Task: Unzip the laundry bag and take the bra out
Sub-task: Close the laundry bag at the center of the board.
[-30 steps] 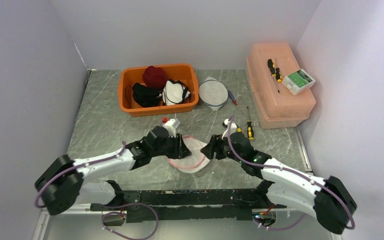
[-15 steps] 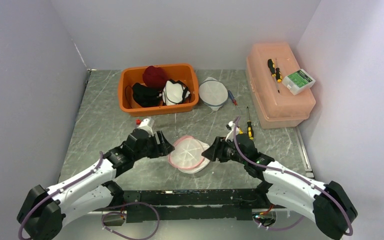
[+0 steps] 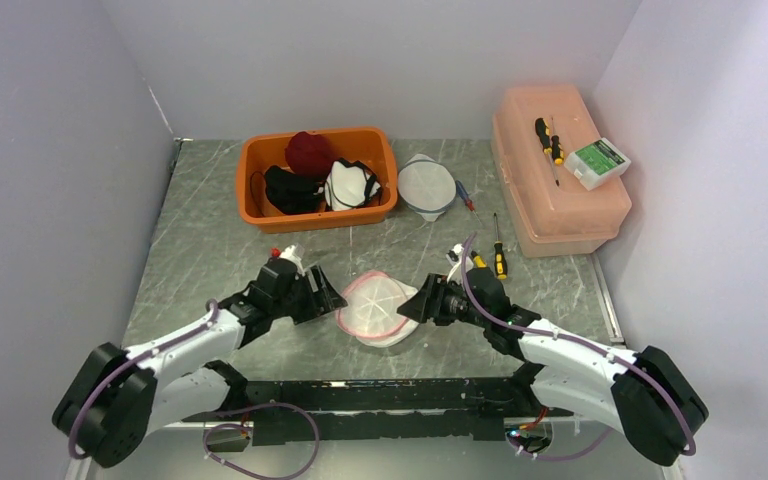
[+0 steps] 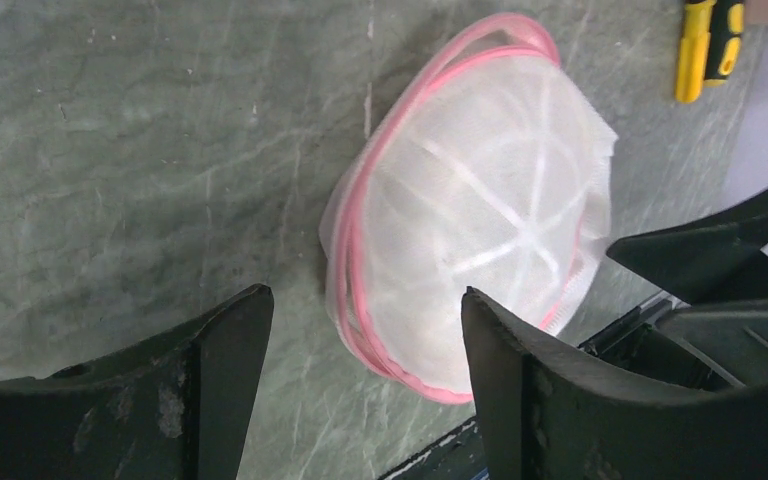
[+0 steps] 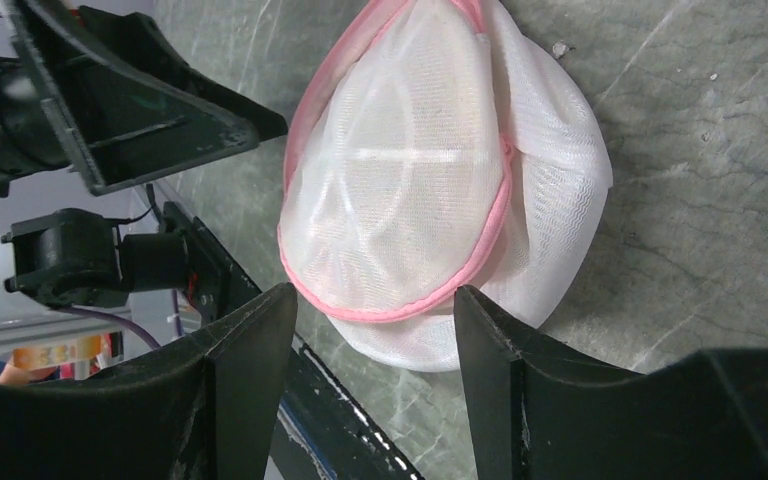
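The white mesh laundry bag (image 3: 375, 308) with its pink rim lies on the grey surface (image 3: 200, 250) near the front edge, between the two arms. The left fingers (image 4: 215, 385) are spread wide just beside its left side, gripping nothing. The right fingers (image 5: 520, 390) are spread too, close at its right side and empty; I cannot tell whether they touch it. An orange tub (image 3: 310, 219) of clothes stands behind.
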You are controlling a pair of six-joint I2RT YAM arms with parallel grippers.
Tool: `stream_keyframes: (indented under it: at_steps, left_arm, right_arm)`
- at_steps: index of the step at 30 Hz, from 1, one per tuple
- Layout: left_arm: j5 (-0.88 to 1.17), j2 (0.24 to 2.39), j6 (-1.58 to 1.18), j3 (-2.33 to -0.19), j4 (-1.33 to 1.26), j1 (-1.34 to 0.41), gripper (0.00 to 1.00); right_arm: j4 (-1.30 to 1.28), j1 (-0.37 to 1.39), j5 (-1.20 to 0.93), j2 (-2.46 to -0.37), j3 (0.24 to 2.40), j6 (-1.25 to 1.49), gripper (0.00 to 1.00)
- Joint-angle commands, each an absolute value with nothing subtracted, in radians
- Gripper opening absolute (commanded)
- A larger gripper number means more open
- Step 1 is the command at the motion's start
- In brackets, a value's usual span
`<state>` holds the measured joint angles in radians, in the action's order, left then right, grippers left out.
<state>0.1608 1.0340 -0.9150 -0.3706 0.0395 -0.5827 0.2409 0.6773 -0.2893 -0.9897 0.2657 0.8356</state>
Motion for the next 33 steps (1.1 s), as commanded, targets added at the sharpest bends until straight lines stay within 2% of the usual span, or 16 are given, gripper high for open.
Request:
stream_keyframes:
  at_steps: [1,6,8,11,18,22,25,33]
  left_arm:
    - [0.227,1.144,-0.92,-0.373,-0.054,-0.569,0.73]
    - [0.279,1.267,-0.912,-0.389,-0.109,-0.569,0.7]
    - [0.3,1.288,-0.91,-0.384,-0.143,-0.569,0.65]
    - [0.328,1.301,-0.903,-0.381,-0.181,-0.569,0.49]
    - [0.366,1.311,-0.902,-0.366,-0.249,-0.569,0.23]
    - [0.398,1.287,-0.92,-0.353,-0.296,-0.569,0.03]
    - [0.415,1.233,-0.932,-0.356,-0.285,-0.569,0.03]
    - [0.427,1.093,-0.951,-0.413,-0.165,-0.571,0.03]
  right_arm:
    - [0.307,0.676,-0.287,-0.998,0.247,0.846,0.63]
    - [0.316,0.675,-0.28,-1.01,0.226,0.844,0.63]
    - [0.313,0.675,-0.266,-1.017,0.221,0.842,0.63]
    - [0.317,0.676,-0.246,-1.028,0.211,0.843,0.63]
    - [0.345,0.674,-0.232,-1.065,0.194,0.848,0.64]
    - [0.355,0.673,-0.221,-1.066,0.186,0.858,0.69]
    - [0.341,0.672,-0.197,-1.02,0.181,0.863,0.76]
    - [0.449,0.642,-0.258,-0.93,0.141,0.914,0.8]
